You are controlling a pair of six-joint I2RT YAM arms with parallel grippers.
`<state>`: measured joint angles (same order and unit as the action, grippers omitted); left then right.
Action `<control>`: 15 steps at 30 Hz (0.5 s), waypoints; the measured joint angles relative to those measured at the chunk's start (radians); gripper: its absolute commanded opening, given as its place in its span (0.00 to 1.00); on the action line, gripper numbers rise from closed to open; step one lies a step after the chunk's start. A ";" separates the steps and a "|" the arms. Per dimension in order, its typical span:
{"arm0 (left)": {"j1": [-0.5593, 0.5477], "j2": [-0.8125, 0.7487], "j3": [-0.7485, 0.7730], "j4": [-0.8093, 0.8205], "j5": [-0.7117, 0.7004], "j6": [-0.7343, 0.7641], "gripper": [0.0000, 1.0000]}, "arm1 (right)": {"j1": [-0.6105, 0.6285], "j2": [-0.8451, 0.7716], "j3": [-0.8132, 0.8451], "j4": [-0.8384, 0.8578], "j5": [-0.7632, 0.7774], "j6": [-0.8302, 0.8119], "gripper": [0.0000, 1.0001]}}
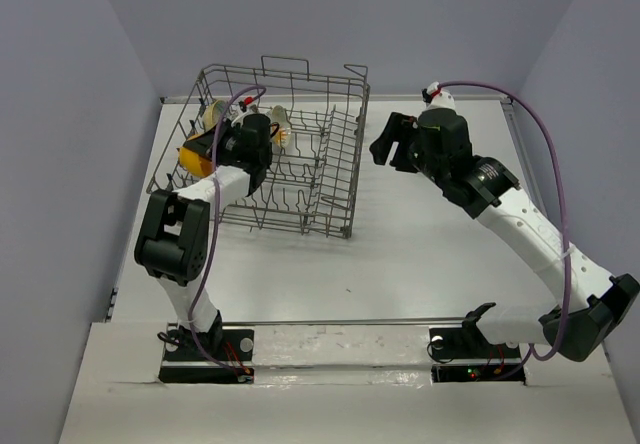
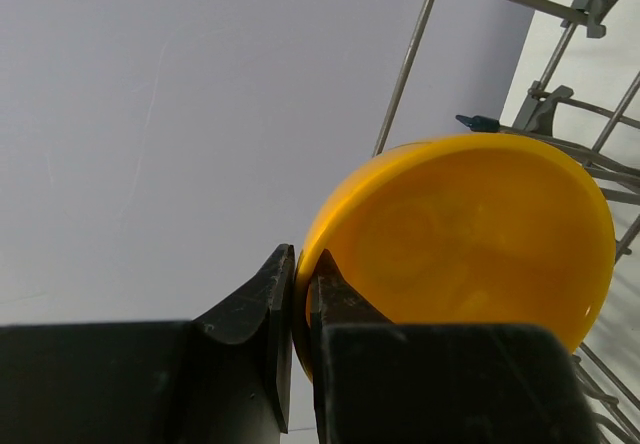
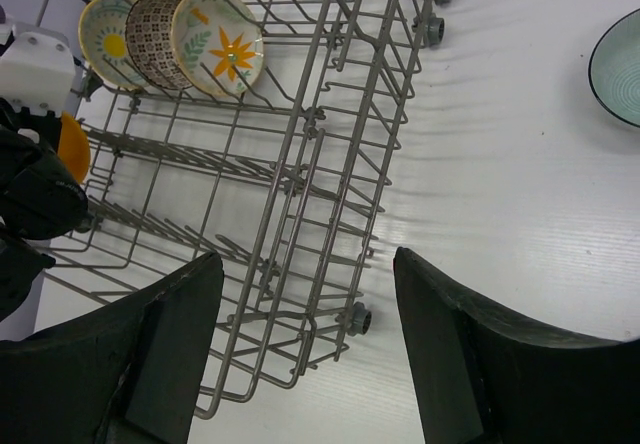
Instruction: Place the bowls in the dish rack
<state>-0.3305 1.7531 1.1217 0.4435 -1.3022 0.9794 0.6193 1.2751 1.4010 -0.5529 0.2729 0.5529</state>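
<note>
The grey wire dish rack stands at the back left of the table. My left gripper reaches into its left side, shut on the rim of the plain orange-yellow bowl, which is still held up over the wires. In the right wrist view three bowls stand on edge in the rack's far corner: one with a yellow floral centre, a brown patterned one and a leaf-patterned one. A pale teal bowl lies on the table right of the rack. My right gripper hovers open and empty beside the rack's right wall.
The left arm's black body fills the rack's left side in the right wrist view. Upright tines line the rack floor. A grey wall rises close behind the rack. White tabletop lies in front of the rack.
</note>
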 measured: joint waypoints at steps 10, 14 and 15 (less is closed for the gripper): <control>-0.042 0.025 -0.023 0.069 -0.014 0.038 0.00 | 0.000 -0.019 -0.011 0.001 0.000 0.000 0.75; -0.045 0.034 -0.027 0.093 -0.023 0.048 0.00 | 0.000 -0.036 -0.024 0.005 0.000 0.000 0.75; -0.045 0.034 -0.029 0.099 -0.023 0.051 0.00 | 0.000 -0.039 -0.026 0.004 0.001 0.000 0.75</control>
<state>-0.3759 1.7874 1.0931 0.5423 -1.3254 1.0302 0.6193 1.2366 1.3750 -0.5488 0.2737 0.5526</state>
